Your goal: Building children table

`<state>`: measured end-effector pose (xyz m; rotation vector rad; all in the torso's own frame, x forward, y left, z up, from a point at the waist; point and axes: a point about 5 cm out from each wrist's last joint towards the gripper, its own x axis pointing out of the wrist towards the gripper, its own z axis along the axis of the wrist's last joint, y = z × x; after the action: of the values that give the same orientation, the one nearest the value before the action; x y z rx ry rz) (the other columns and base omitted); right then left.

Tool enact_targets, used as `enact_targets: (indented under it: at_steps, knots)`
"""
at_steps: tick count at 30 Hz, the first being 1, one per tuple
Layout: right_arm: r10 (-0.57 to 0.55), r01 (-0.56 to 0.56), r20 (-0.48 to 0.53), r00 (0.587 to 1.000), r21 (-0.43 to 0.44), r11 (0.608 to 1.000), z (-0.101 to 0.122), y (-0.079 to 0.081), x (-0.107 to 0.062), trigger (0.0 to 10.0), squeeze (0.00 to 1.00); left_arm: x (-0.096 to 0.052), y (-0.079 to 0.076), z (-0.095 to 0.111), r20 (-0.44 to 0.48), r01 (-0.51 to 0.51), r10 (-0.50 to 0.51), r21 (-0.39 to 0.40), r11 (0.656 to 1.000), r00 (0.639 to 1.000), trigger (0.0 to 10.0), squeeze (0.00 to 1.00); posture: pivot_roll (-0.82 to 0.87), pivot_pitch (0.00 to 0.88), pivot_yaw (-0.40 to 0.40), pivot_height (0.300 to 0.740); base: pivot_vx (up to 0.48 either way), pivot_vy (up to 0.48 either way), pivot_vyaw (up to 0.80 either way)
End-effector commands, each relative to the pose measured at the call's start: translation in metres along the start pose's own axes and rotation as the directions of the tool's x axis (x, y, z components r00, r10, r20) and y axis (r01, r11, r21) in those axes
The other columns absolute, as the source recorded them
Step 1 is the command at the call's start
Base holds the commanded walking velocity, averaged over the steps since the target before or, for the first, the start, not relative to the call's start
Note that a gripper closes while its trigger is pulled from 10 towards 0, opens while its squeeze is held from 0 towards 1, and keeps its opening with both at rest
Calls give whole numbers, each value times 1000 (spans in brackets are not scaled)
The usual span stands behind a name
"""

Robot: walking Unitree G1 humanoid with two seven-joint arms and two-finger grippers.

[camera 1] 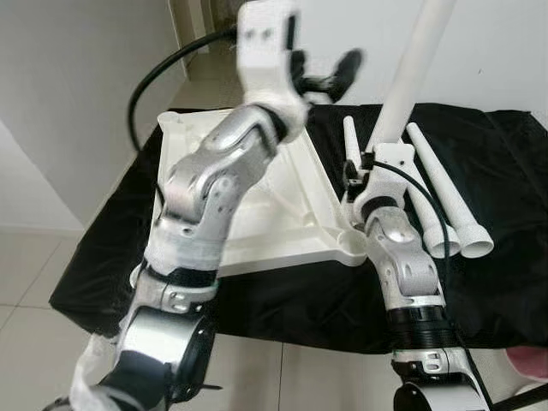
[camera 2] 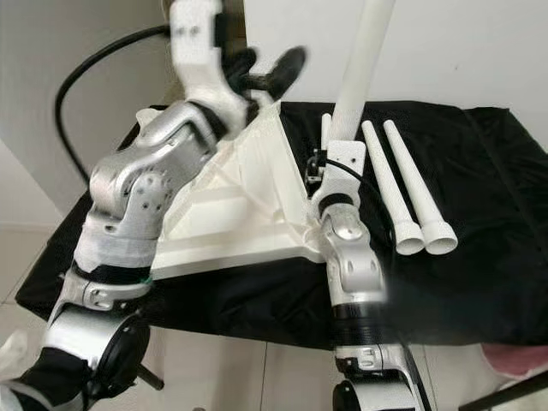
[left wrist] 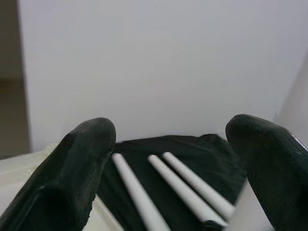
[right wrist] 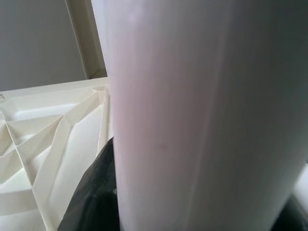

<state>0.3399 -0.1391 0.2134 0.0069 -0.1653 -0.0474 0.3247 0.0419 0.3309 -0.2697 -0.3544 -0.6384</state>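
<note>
Right hand [camera 1: 358, 171] gripping leg [camera 1: 413, 68] upright, just beside tabletop [camera 1: 282, 214] corner socket. Left hand [camera 1: 330, 73] hovering spread above tabletop. Leg-fitting step; next: seating leg in socket below hand.

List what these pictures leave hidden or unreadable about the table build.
- Upright table leg: its top is cut off by the head views' upper edge.
- That leg's lower end and the right gripper fingers: the wrist housing covers them in the head views, and the leg blocks the right wrist view.
- Upturned tabletop: the left arm hides much of its ribbing.
- Left gripper: blurred in both head views.
</note>
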Motion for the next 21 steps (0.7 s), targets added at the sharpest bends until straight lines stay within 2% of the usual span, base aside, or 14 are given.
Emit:
enact_targets:
  at_steps: [1,6,13,18,21]
  knots:
    - [10,-10,26,1000,14,1000,3,0,-4,10000,0,-9,0,-10,-22,65,-64,17,998,998,10000,0,-80,44,73,740,0,0,0]
    - [7,-8,26,1000,19,1000,2,-5,-12,10000,0,-21,5,-29,-70,23,-24,-7,1000,997,10000,0,-84,49,83,740,0,0,0]
    - [16,-16,23,1000,8,1000,-2,-7,-17,10000,0,-30,11,-40,-76,-13,13,8,1000,997,10000,0,-81,30,88,740,0,0,0]
    - [49,-49,19,999,7,999,-6,-6,-23,10000,0,-52,26,-63,-122,-70,78,69,995,989,10000,0,-90,16,92,740,0,0,0]
    - [55,-55,31,998,1,998,-4,-7,-24,10000,0,-56,28,-67,-128,-68,77,75,995,989,10000,0,-94,19,91,740,0,0,0]
